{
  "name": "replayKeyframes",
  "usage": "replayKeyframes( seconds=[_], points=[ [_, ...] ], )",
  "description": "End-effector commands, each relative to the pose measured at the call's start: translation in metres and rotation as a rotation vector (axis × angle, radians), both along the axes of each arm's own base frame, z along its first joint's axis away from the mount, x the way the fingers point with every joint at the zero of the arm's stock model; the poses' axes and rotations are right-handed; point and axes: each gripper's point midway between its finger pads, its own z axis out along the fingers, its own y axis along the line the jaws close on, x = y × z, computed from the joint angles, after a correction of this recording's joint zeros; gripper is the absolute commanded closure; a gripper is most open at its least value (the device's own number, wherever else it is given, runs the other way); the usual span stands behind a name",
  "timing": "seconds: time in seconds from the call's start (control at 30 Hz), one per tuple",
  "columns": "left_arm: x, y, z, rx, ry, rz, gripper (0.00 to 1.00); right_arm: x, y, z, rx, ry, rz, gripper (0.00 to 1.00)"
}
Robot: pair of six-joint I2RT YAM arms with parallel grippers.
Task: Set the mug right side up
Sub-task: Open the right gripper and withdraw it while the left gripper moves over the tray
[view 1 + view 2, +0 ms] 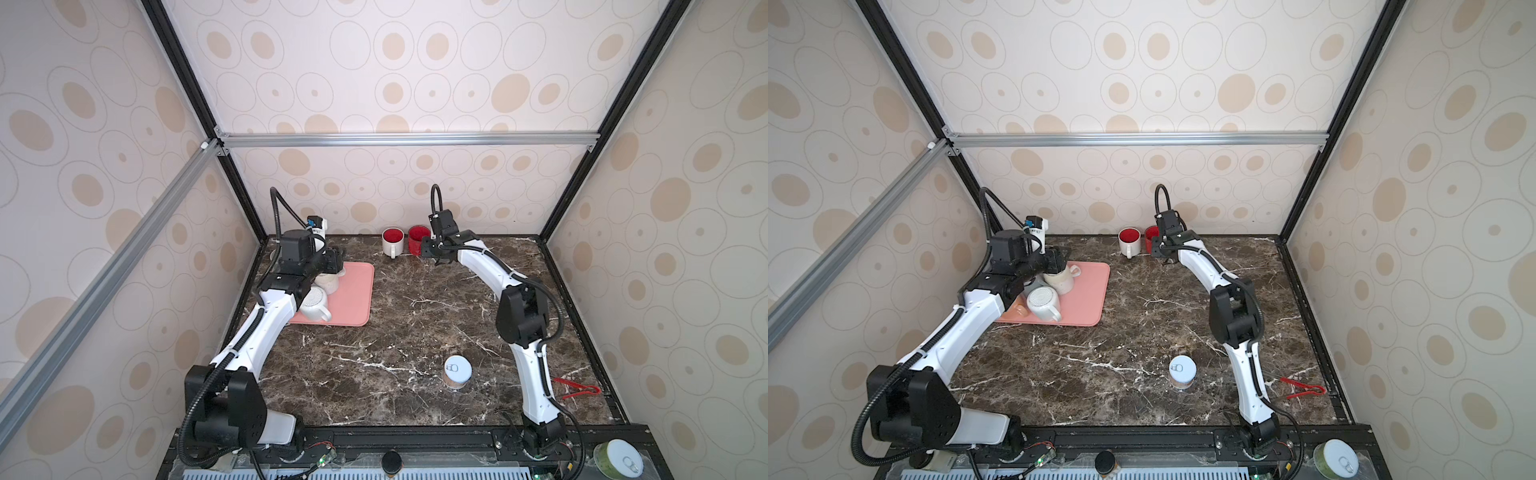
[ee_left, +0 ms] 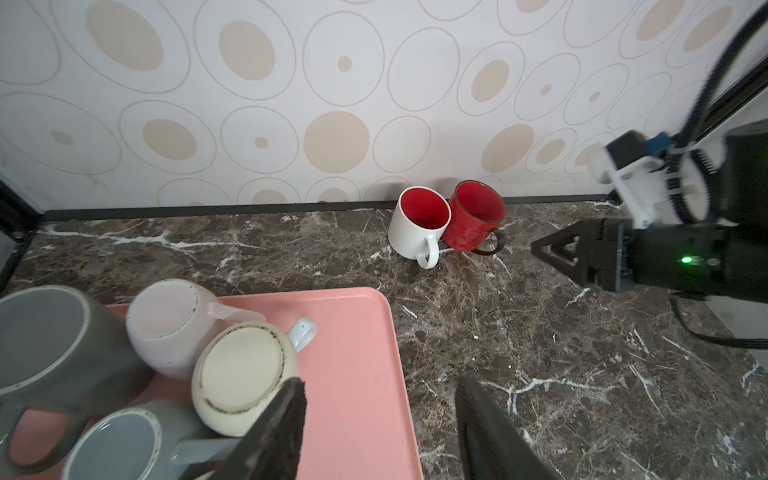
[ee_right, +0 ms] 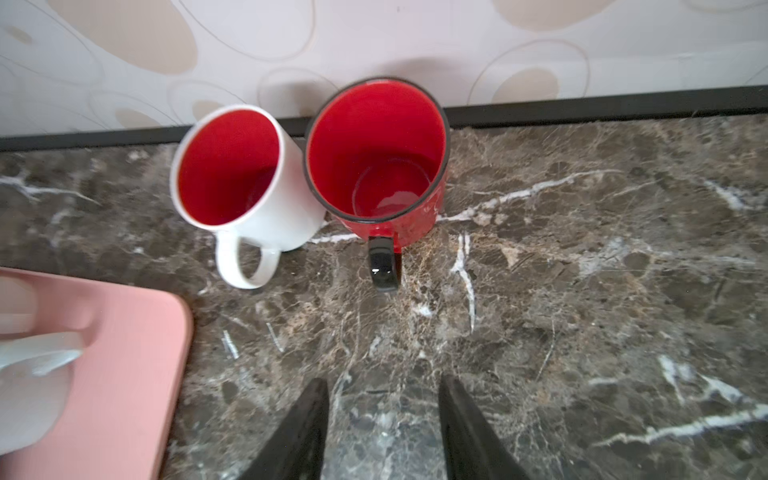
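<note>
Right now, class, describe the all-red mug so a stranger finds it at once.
At the back edge of the marble table, two upright mugs stand together. The red mug is red outside with a black handle; the white mug beside it is white outside.

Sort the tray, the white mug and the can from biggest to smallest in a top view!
1. tray: the largest by far.
2. can and white mug: these look about alike. The can sits nearer the camera, so I won't rank one above the other.
</note>
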Motion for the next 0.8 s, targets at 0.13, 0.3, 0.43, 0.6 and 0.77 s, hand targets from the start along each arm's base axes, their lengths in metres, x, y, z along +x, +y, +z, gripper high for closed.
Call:
replayKeyframes(
  seconds=[0.13, 0.3, 0.43, 0.6, 0.77],
  points=[
    [-0.021, 0.035, 0.016, 0.129, 0.061, 0.120, 0.32, -0.058, -0.010, 0.040, 0.043, -0.062, 0.015, 0.53],
    [-0.037, 0.061, -0.004, 0.095, 0.150, 0.243, 0.24, -0.106, -0.007, 0.030, 0.056, -0.017, 0.063, 0.53],
    [-0.046, 0.055, -0.029, 0.024, 0.217, 0.227, 0.23, -0.140, 0.005, 0.019, 0.072, 0.029, 0.117, 0.53],
    [-0.046, 0.044, -0.055, -0.015, 0.304, 0.178, 0.23, -0.169, 0.022, 0.012, 0.074, 0.034, 0.171, 0.53],
    [-0.049, 0.046, -0.067, -0.006, 0.318, 0.187, 0.25, -0.188, 0.033, 0.007, 0.059, 0.059, 0.219, 0.53]
  ],
)
